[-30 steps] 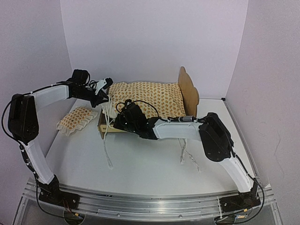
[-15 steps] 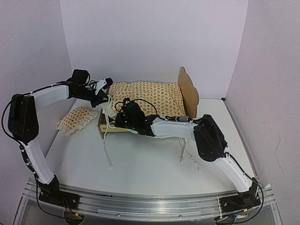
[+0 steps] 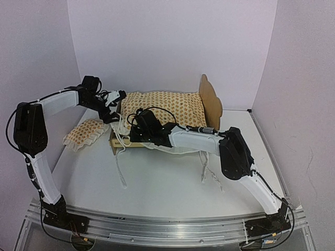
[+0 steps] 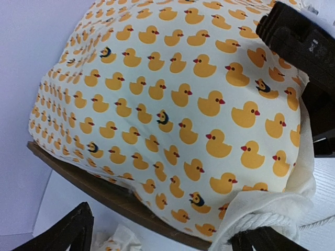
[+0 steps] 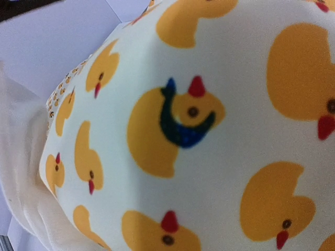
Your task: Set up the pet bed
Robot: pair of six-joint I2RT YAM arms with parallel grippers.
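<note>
The left gripper (image 3: 115, 104) stands with its jaws wide apart at the foot end of the bed. In its wrist view the two dark fingers (image 4: 67, 233) sit at either side of the bottom of the picture, with a white tie and cloth draped over the right one, and the bed's wooden edge and the small pillow's ruffle showing between them. The right gripper (image 3: 133, 130) is closed, reaching in low over the near foot corner of the cushion. Its own camera is filled with duck fabric pressed close, so I cannot tell whether it pinches cloth or only pushes down on it. The cushion lies along the pet bed (image 3: 211, 102), which sits at the back middle of the table (image 3: 157, 183), scalloped headboard on the right and foot end on the left. A strip of the wooden frame shows under the cushion's edge. White ties (image 3: 120, 166) trail loose from the cushion over the near rail onto the table. The small ruffled pillow (image 3: 86, 133) lies on the table just left of the foot end, apart from both grippers. By my reading the mattress is in and probably being settled. What remains is putting the pillow on the bed, and perhaps dealing with the ties.
</note>
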